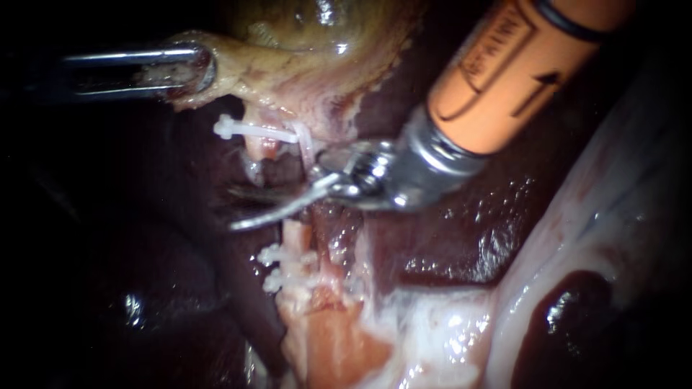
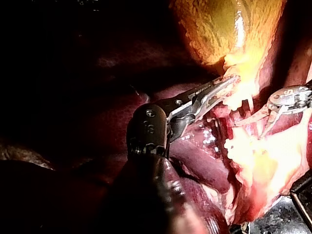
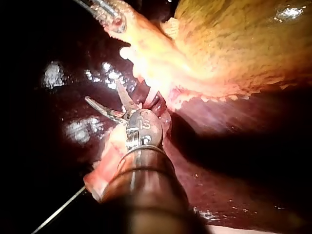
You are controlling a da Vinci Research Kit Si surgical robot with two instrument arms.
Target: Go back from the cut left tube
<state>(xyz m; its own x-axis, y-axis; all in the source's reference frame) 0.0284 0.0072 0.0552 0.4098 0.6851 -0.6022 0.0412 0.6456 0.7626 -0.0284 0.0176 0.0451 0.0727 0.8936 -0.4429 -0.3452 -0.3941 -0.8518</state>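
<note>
Right instrument (image 1: 241, 209), jaws apart, sits centre frame; withdrawing could snag the clip (image 1: 252, 130) just above. Left instrument (image 1: 198, 70), upper left, has its jaws clamped on the gallbladder (image 1: 288, 29).

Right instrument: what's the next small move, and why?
Probably ease the right instrument straight back along its shaft, toward the upper right. The tube looks fully parted: the upper stump carries one clip, the lower stump two clips, and the open blades lie in the gap between. Backing straight out should avoid snagging a clip.
</note>
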